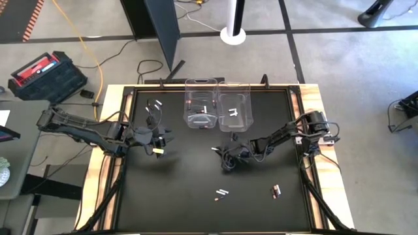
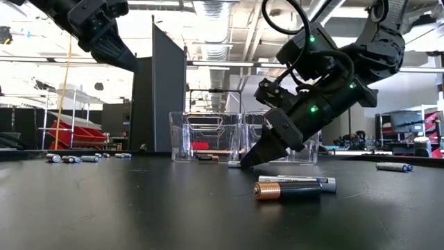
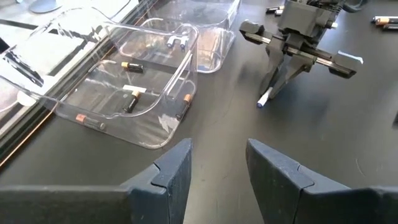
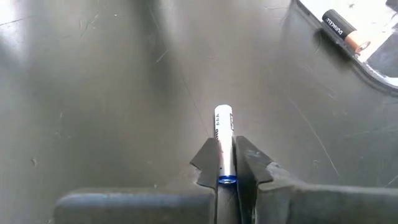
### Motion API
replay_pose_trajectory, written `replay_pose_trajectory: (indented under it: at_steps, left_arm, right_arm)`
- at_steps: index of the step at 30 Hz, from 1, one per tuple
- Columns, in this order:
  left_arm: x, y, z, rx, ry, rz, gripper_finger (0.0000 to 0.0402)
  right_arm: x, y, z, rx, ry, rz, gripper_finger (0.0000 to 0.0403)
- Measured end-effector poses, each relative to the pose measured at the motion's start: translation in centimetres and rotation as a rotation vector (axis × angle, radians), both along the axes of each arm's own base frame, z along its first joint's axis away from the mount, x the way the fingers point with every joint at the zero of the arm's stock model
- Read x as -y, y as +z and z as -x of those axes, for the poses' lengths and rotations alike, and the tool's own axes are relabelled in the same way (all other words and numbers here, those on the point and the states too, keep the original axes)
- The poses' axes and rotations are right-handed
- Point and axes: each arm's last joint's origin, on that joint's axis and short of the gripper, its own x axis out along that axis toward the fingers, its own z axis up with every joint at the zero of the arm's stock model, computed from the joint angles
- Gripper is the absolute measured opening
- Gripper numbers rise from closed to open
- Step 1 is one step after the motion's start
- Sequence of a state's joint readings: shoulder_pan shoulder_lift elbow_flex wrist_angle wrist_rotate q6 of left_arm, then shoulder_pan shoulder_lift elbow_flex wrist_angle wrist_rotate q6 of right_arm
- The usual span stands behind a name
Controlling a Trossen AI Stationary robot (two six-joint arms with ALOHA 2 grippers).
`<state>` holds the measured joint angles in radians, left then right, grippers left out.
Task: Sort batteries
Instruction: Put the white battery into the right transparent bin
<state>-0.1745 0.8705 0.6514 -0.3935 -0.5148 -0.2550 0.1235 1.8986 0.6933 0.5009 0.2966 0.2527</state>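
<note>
My right gripper (image 4: pixel 229 163) is low over the middle of the black table, shut on a white battery (image 4: pixel 223 134) with a blue-ringed rear end. In the high view this gripper (image 1: pixel 221 153) sits just near of two clear bins. The left bin (image 1: pixel 200 104) holds dark copper-ended batteries (image 3: pixel 127 99). The right bin (image 1: pixel 234 108) holds white batteries (image 3: pixel 176 42). My left gripper (image 3: pixel 217 165) hangs open and high over the table's left part (image 1: pixel 160 140), with nothing between its fingers. My right gripper pinches the white battery's long sides near its blue-ringed rear end (image 4: pixel 224 169) between its two fingers. The battery lies along the fingers, its front end (image 4: pixel 223 113) sticking out past the tips. The fingers slant down toward the table's left. The front end (image 3: pixel 262 101) is at the table top.
Loose batteries lie at the far left (image 1: pixel 154 104), near the front middle (image 1: pixel 222 193) and front right (image 1: pixel 275 190). In the low view a dark copper-ended one (image 2: pixel 284 191) and a white one (image 2: pixel 309 181) lie close in front. The table has a wooden rim (image 1: pixel 108 117).
</note>
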Motion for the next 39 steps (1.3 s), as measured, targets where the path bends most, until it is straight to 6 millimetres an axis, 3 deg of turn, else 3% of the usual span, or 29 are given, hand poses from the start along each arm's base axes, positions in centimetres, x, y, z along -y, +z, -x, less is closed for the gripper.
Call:
replay_pose_trajectory:
  at_steps: [7, 12, 16, 25, 31, 36, 39]
  left_arm:
    - [0.0, 0.0, 0.0, 0.001, 0.000, 0.000, 0.0146]
    - [0.0, 0.0, 0.0, 0.003, 0.002, -0.001, 0.0146]
    - [-0.1, 0.1, 0.0, 0.010, 0.041, -0.028, 0.0146]
    - [-0.3, 0.7, -0.3, 0.057, 0.073, -0.107, 0.0146]
    - [-0.2, 1.1, -0.5, 0.098, 0.068, -0.111, 0.0146]
    - [-0.2, 1.0, -0.4, 0.078, 0.058, -0.132, 0.0146]
    - [-0.3, 1.0, -0.4, 0.068, 0.054, -0.147, 0.0146]
  right_arm:
    - [-0.5, 3.0, 0.7, 0.027, 0.034, -0.024, 0.0037]
    - [-0.6, 7.3, 2.0, 0.090, 0.034, -0.024, 0.0037]
    - [-0.3, 11.5, 3.1, 0.236, 0.002, -0.025, 0.0036]
    - [3.7, 19.2, 4.3, 0.478, -0.211, 0.018, 0.0036]
    - [8.8, 20.9, 3.8, 0.363, -0.414, 0.021, 0.0036]
    - [12.8, 19.8, 3.2, 0.185, -0.608, -0.049, 0.0036]
    - [14.8, 18.8, 2.2, 0.110, -0.629, -0.090, 0.0036]
